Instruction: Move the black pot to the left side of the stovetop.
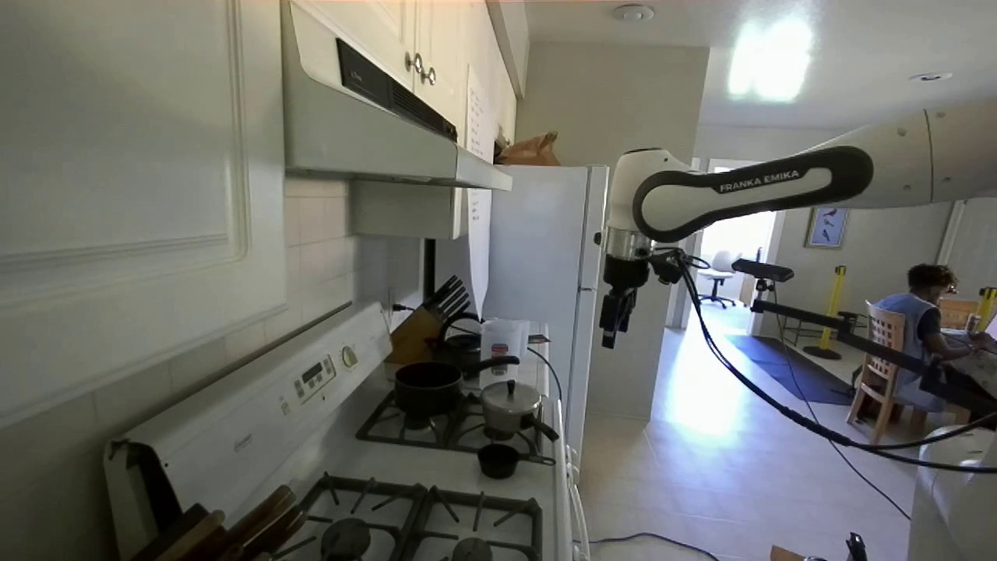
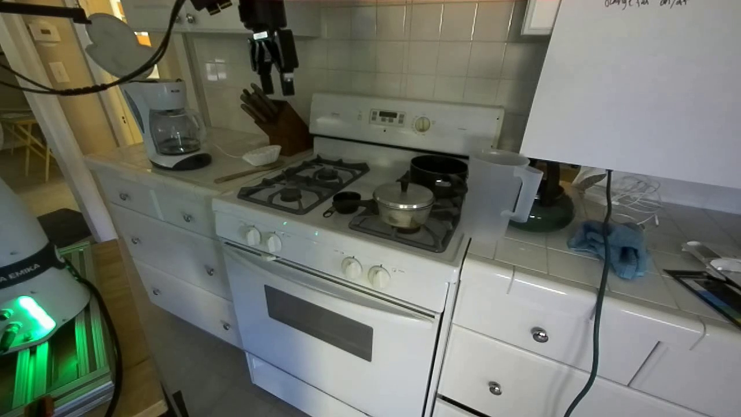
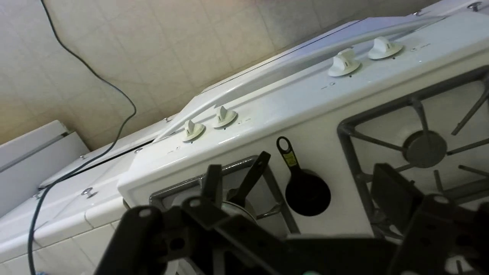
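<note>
The black pot (image 1: 428, 392) stands on a rear burner grate of the white stovetop (image 1: 459, 465). In an exterior view the pot (image 2: 438, 169) is on the back right burner, partly behind a silver lidded pot (image 2: 403, 204). The pot does not show in the wrist view. My gripper (image 1: 615, 323) hangs in the air well above the stovetop, pointing down and apart from everything. It also shows in an exterior view (image 2: 277, 84) above the knife block side. In the wrist view my gripper's fingers (image 3: 300, 183) are spread wide with nothing held between them.
A small black cup with a handle (image 3: 308, 195) lies between the grates. A clear pitcher (image 2: 492, 194) stands right of the black pot. A knife block (image 2: 288, 128) and coffee maker (image 2: 168, 124) stand left of the stove. A range hood (image 1: 374, 140) overhangs the stove.
</note>
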You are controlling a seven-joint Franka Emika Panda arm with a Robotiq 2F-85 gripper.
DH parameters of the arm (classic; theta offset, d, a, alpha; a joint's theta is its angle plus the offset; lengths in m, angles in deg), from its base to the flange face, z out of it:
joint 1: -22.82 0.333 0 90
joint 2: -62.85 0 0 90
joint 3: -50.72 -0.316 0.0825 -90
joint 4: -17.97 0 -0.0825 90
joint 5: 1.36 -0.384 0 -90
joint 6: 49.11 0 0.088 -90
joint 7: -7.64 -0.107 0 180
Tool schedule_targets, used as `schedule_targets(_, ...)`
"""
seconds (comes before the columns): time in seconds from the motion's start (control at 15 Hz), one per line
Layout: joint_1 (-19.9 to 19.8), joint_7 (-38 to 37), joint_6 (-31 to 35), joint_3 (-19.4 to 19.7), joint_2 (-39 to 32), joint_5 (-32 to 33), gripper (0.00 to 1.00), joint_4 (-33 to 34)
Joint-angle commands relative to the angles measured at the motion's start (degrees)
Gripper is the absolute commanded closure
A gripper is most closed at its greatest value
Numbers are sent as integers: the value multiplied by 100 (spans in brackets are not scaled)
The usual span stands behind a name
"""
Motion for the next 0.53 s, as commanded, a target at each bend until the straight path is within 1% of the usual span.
schedule_targets(0.0,-6,0,-11,-3,-69,-2,0,73)
schedule_targets(0.07,-6,-3,-12,-5,-104,-1,0,103)
schedule_targets(0.13,31,306,284,79,-158,-141,0,73)
schedule_targets(0.4,97,2063,820,472,-830,-610,0,507)
schedule_targets(0.47,61,2488,830,570,-1028,-798,0,652)
